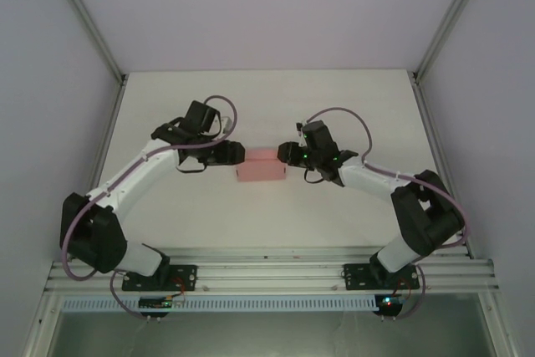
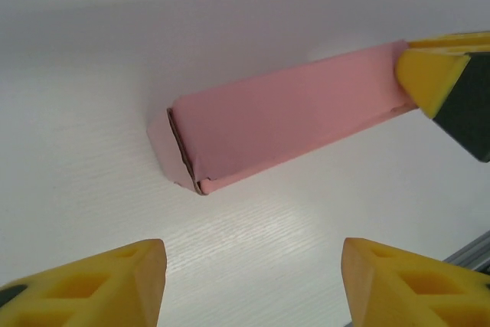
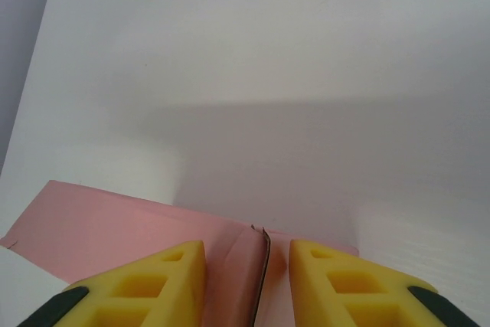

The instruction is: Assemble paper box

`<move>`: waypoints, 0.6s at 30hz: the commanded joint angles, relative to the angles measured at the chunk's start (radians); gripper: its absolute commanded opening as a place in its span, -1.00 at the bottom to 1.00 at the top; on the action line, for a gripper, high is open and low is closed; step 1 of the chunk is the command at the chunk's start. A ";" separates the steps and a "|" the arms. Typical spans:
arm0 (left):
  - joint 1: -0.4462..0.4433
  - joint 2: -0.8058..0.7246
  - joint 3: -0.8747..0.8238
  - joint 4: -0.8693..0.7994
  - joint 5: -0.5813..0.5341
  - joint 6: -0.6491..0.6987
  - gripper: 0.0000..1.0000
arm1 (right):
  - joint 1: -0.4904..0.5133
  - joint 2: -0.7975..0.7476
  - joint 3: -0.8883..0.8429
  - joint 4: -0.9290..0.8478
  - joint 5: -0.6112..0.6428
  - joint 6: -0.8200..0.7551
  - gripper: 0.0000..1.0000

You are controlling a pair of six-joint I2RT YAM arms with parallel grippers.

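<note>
The paper box (image 1: 261, 165) is a small flat pink box lying in the middle of the white table (image 1: 182, 102), between my two grippers. In the left wrist view the paper box (image 2: 283, 124) lies ahead with its near end flap slightly ajar. My left gripper (image 2: 253, 266) stands open, short of that end, with bare table between its fingers. My right gripper (image 3: 246, 259) straddles the box's other end (image 3: 237, 266). Pink card with a dark cut edge fills the gap between its jaws. One right fingertip (image 2: 430, 74) rests on the box's far end.
Metal frame posts (image 1: 92, 31) and grey walls close the table in at the back and both sides. An aluminium rail (image 1: 267, 269) at the near edge carries both arm bases. Bare table lies behind and in front of the box.
</note>
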 commanded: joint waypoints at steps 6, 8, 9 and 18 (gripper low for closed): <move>0.109 0.069 -0.093 0.262 0.182 -0.121 0.23 | 0.005 0.064 -0.080 -0.174 -0.005 0.009 -0.34; 0.114 0.100 -0.114 0.320 0.220 -0.121 0.22 | 0.005 0.065 -0.082 -0.173 -0.004 0.006 -0.35; 0.115 0.116 -0.123 0.348 0.235 -0.125 0.20 | 0.004 0.066 -0.085 -0.166 -0.005 0.007 -0.35; 0.131 0.169 -0.358 0.645 0.358 -0.186 -0.55 | -0.027 0.080 -0.176 0.000 -0.099 -0.003 -0.44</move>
